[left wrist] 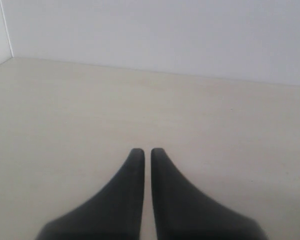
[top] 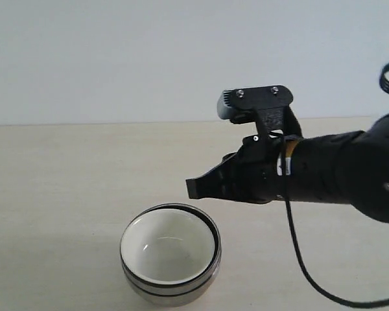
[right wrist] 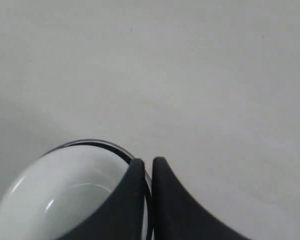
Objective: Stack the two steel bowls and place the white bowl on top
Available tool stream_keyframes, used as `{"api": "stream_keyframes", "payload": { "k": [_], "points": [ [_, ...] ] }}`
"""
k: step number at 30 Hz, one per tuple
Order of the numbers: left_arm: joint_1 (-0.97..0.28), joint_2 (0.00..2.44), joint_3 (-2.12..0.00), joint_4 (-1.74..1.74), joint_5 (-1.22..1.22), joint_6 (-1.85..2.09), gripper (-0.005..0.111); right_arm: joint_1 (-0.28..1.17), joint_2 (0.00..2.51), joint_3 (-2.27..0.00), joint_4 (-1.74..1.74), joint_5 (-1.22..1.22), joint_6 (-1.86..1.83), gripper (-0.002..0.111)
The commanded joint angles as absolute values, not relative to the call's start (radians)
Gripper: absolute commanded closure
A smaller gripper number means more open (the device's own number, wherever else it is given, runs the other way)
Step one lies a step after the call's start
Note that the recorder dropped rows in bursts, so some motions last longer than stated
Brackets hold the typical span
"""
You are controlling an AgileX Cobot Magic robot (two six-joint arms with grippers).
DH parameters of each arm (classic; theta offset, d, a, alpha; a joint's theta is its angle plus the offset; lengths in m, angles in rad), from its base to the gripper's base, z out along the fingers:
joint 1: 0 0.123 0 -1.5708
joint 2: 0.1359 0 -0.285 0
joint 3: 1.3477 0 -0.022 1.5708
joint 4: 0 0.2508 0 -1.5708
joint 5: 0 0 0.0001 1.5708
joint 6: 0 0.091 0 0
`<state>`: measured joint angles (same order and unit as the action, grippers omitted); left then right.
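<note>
The white bowl (top: 168, 249) sits nested inside the steel bowls (top: 172, 291), which form one stack near the table's front edge; only their shiny rims and outer wall show. My right gripper (top: 193, 189) hovers just above and to the right of the stack, shut and holding nothing. In the right wrist view its fingertips (right wrist: 147, 161) hang over the stack's rim, with the white bowl (right wrist: 55, 195) and a steel rim (right wrist: 97, 144) below. My left gripper (left wrist: 144, 151) is shut over bare table and is out of the exterior view.
A pale wooden table (top: 65, 181) runs back to a white wall (top: 117, 58). A black cable (top: 298, 259) droops from the right arm to the table at the right of the stack.
</note>
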<state>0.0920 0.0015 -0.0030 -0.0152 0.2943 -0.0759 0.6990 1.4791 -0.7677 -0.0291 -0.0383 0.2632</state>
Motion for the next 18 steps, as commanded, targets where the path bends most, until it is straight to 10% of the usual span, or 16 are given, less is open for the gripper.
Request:
{"api": "stream_keyframes", "payload": {
  "k": [1,18],
  "points": [
    [0.095,0.0,0.0,-0.014,0.293,-0.083,0.102,0.695,1.354,-0.631,-0.036,-0.196,0.262,0.108],
    [0.095,0.0,0.0,-0.014,0.293,-0.083,0.102,0.697,1.277,-0.593,-0.036,-0.141,0.293,0.108]
  ]
}}
